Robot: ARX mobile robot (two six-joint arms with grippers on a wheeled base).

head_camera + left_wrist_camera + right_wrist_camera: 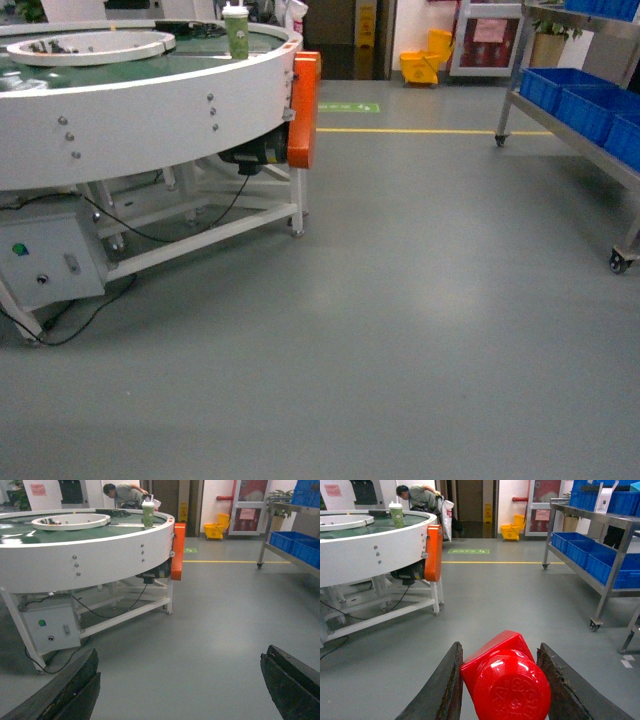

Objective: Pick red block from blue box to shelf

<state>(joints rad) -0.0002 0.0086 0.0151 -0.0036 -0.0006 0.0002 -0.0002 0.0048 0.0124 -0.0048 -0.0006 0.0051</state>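
Red block (502, 677): a glossy red brick with a round stud facing the right wrist camera, clamped between the two dark fingers (442, 690) of the right gripper (501, 682) and carried above the grey floor (400, 300).

Left gripper (180, 685): released, its black fingers (70, 690) spread far apart with only bare floor between them.

Shelf (612, 575): a stainless-steel rack on castors, standing at the right of the room, well apart from the block; dark blue crates (602, 560) sat along its tiers.

Round white conveyor table (150, 100): at the left, fitted with an orange guard (304, 108) and a grey control box (50, 262); a green cup (236, 32) stood on its rim.

Person (126, 494): bent over behind the table.

Yellow mop bucket (511, 530): by the far wall.

Blue box: seen on the shelf.
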